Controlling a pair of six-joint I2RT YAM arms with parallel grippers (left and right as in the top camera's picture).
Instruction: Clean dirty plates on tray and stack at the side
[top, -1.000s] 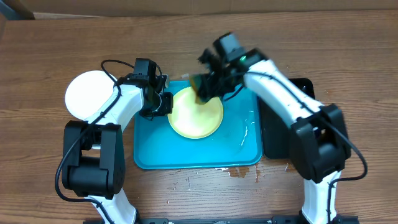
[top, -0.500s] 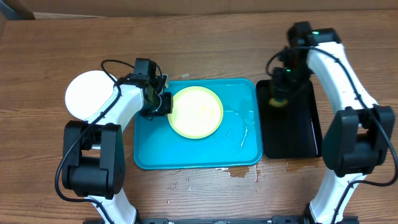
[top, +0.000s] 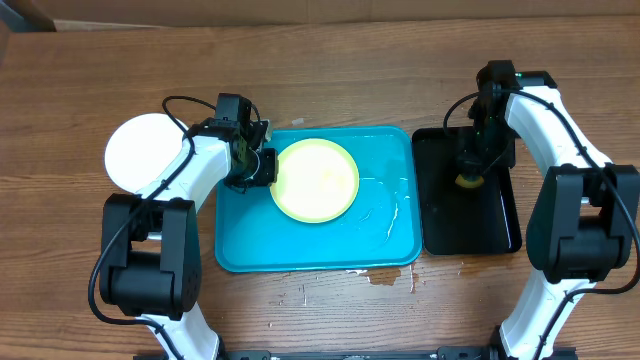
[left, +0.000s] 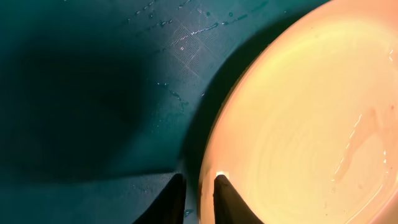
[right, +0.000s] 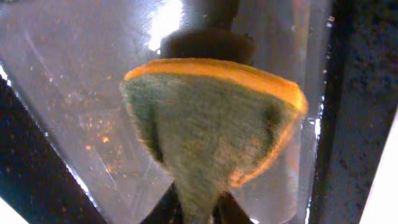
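Note:
A pale yellow-green plate (top: 316, 180) lies in the middle of the turquoise tray (top: 390, 245). My left gripper (top: 262, 167) is slightly open at its left rim; in the left wrist view the fingertips (left: 199, 190) stand apart around the plate's edge (left: 298, 124) over the tray floor (left: 93, 81). A white plate (top: 143, 152) lies on the table left of the tray. My right gripper (top: 470, 170) is shut on a yellow and green sponge (top: 467, 180) over the black tray (top: 495, 225); the right wrist view shows the sponge (right: 211, 118) held in the fingers (right: 202, 211).
Water drops and streaks lie on the turquoise tray's right half (top: 395, 210). A small puddle (top: 385, 276) lies on the wooden table in front of the tray. The black tray stands just right of the turquoise tray.
My right gripper carried the sponge from the yellow-green plate rightward to the black tray and lowered it there. The left gripper has opened slightly at the plate's rim.

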